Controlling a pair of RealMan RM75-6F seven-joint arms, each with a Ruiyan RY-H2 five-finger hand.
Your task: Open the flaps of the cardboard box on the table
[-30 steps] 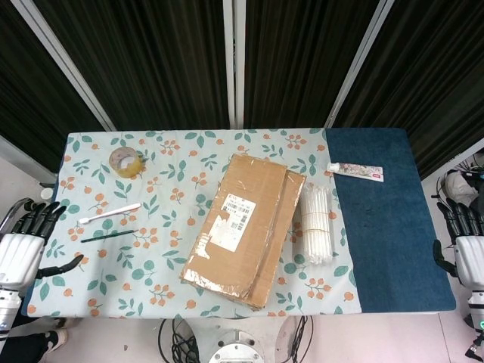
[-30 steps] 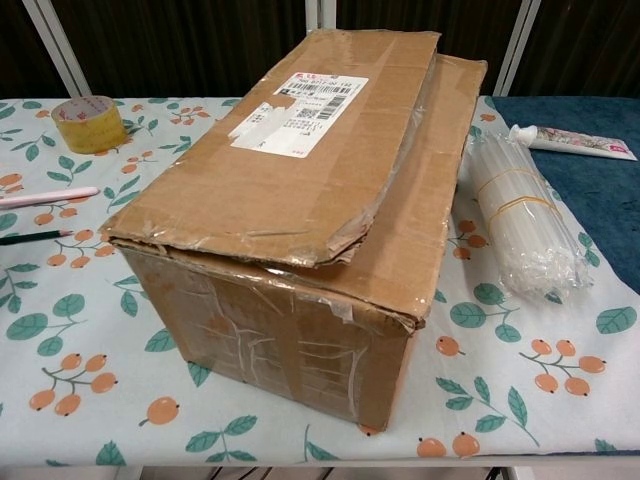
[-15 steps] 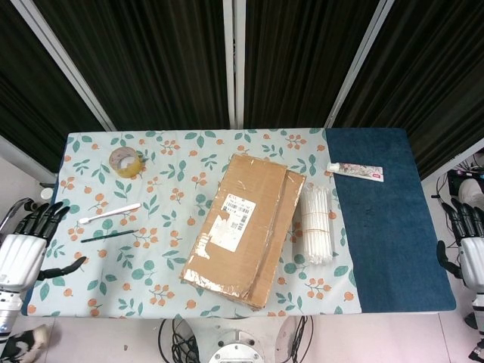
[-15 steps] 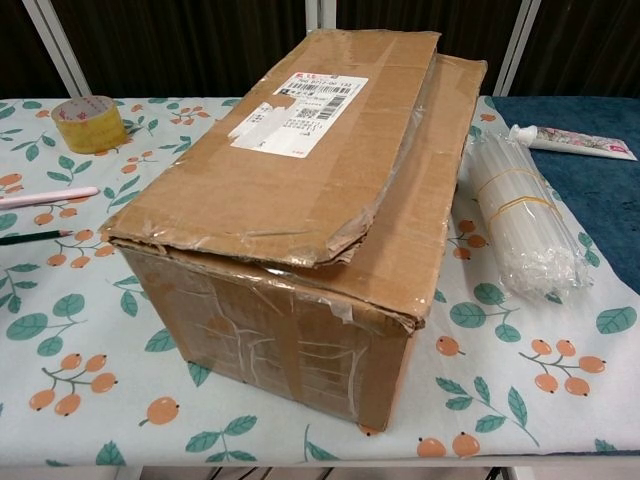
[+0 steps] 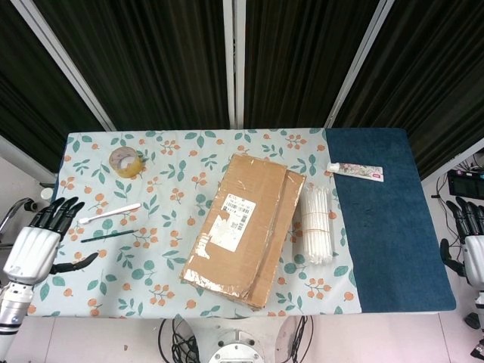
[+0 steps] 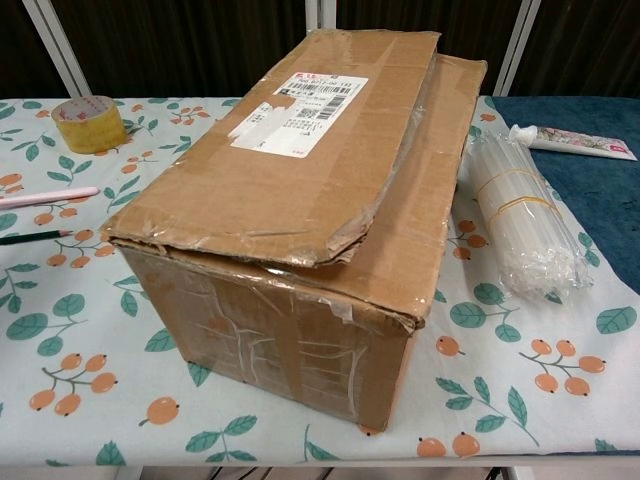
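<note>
Cardboard box [image 5: 246, 227] is sitting mid-desk with flaps lying closed, while the left hand [image 5: 39, 248] and right hand [image 5: 470, 243] are hovering spread and empty off the desk's ends, needing fingertips under the raised upper flap edge [image 6: 340, 245].

cardboard box [image 5: 246, 227]: one, flaps lying shut
shipping label [image 6: 300, 113]: one, on the box top
roll of tape [image 5: 125, 162]: one, yellowish
white pen-like stick [image 5: 110, 213]: one
dark pencil [image 5: 108, 237]: one
bundle of clear sticks [image 5: 318, 224]: one bundle, bound by bands; sticks too many and too fine to count
tube [image 5: 355, 172]: one, white cap, on the blue cloth
robot hands: two, left hand [image 5: 38, 247] and right hand [image 5: 470, 242], both at the table's side edges
</note>
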